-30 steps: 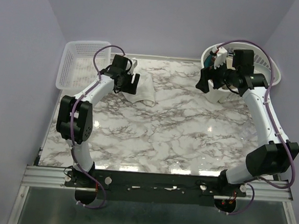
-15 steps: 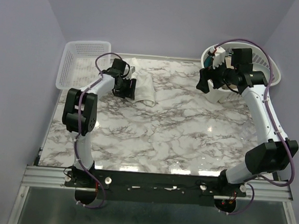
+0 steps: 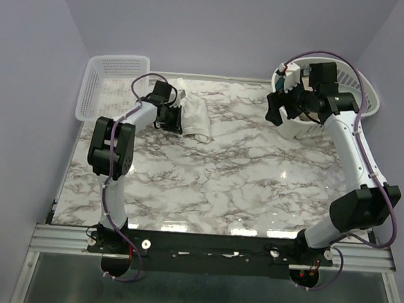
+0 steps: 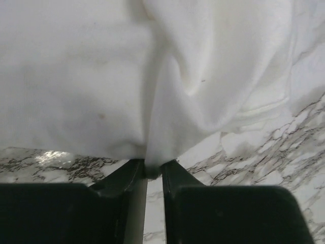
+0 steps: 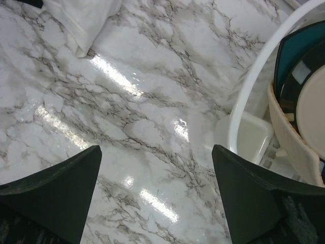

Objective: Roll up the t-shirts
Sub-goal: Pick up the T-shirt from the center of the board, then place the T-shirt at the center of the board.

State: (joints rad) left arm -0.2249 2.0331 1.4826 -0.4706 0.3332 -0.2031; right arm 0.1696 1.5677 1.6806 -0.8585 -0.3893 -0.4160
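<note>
1. Left gripper (image 4: pixel 153 172): narrowed to a slit; fingertips pinching a fold at the edge of the white t-shirt (image 4: pixel 203 76).
2. T-shirt: bunched on the marble table (image 3: pixel 242 175), far left part; just right of the left gripper; near the rectangular lattice basket (image 3: pixel 113 76).
3. Right gripper (image 5: pixel 156 152): spread wide; nothing between the fingers; poised above bare marble beside the round white basket (image 3: pixel 371 99); well apart from the t-shirt.
</note>
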